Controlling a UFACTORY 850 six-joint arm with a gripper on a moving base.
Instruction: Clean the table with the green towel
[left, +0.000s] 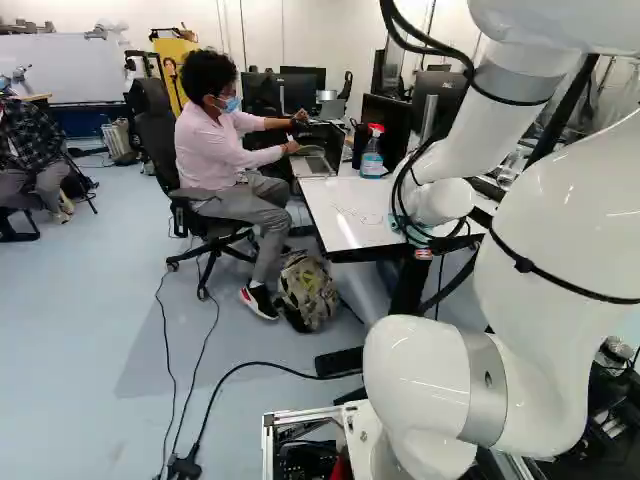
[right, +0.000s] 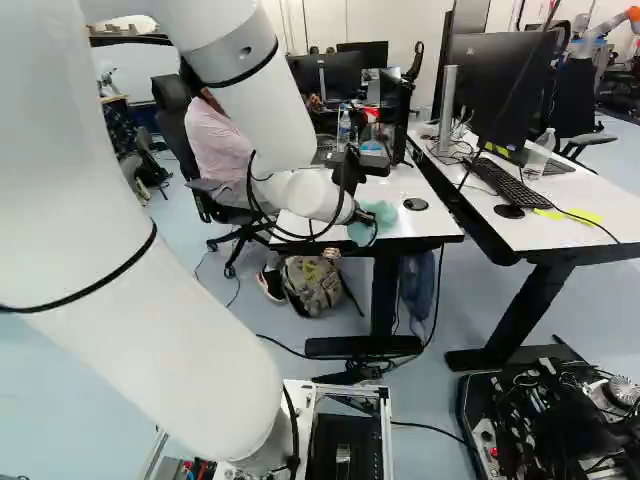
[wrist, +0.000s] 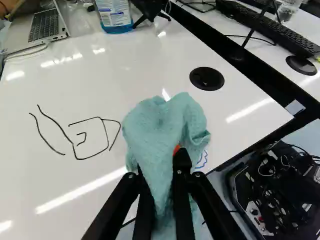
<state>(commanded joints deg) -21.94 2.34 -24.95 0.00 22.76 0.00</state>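
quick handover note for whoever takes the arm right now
Gripper: shut on the green towel, which is bunched between and ahead of its fingers.
Where: towel at the near edge of the white table; spray bottle farther back, by the laptop.
Done: towel picked up; any wiping so far can't be told.
Left: black lines and blue marks beside the towel.
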